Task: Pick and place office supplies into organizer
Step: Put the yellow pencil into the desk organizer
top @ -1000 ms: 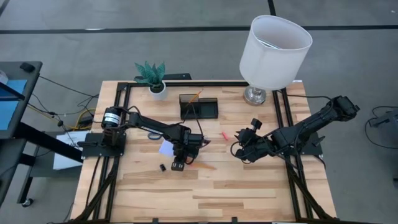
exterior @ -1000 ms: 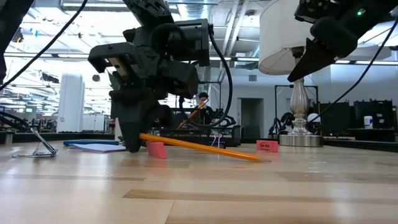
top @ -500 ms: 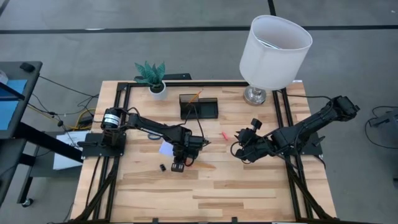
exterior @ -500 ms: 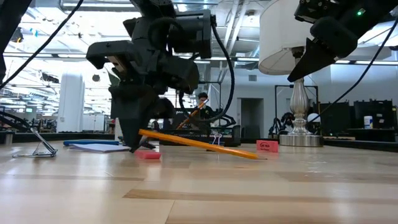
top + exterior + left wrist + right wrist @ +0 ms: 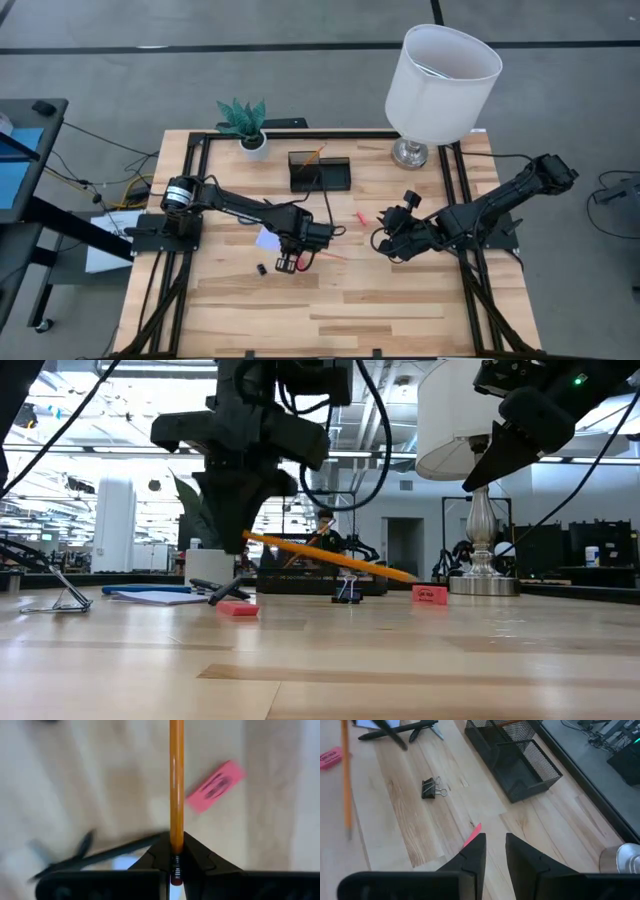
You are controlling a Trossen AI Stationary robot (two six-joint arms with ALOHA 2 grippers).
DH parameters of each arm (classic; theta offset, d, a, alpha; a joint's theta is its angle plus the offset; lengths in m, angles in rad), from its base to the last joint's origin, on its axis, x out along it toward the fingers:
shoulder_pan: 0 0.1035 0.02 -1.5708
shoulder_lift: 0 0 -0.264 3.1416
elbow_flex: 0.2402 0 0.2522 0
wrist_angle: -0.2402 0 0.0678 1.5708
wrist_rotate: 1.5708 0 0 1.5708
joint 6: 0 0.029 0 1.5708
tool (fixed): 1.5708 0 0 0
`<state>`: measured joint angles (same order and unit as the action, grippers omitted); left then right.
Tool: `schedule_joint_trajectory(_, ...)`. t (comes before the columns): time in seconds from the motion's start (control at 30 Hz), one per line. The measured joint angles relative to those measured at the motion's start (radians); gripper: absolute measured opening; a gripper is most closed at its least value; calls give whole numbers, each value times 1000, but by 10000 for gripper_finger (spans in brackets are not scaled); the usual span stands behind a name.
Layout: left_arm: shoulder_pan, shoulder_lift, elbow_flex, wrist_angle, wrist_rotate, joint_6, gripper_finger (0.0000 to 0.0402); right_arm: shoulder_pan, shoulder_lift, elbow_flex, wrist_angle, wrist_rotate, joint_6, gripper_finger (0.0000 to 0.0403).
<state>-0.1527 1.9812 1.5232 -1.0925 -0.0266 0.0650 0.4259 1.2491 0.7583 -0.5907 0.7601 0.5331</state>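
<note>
Since the earlier frames the left gripper (image 5: 245,538) has lifted its orange pencil (image 5: 330,557) clear of the table (image 5: 380,300), and the pink eraser (image 5: 238,609) that stood beside it is now lying flat on the wood, lower left of the low view. In the left wrist view the fingers (image 5: 197,857) are pinching the pencil's eraser end tightly. In the high view this gripper is hovering at the frame's centre, just below the black organizer (image 5: 320,172), which is sitting at upper centre of the pale wooden planks between a white potted plant (image 5: 246,125) and a large white lamp (image 5: 440,80). The right gripper (image 5: 494,847) is waiting right of centre, its fingers slightly parted and holding nothing, above a red piece (image 5: 472,835). A black binder clip (image 5: 431,788) is resting nearby. Behind the table, an open workshop with bright ceiling lights is showing.
</note>
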Motion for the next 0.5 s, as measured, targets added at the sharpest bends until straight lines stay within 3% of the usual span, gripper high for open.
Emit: schedule_joint_trajectory(0.5,66,0,282,-483,-571,-78,7,0,0,0,0,0,0,67)
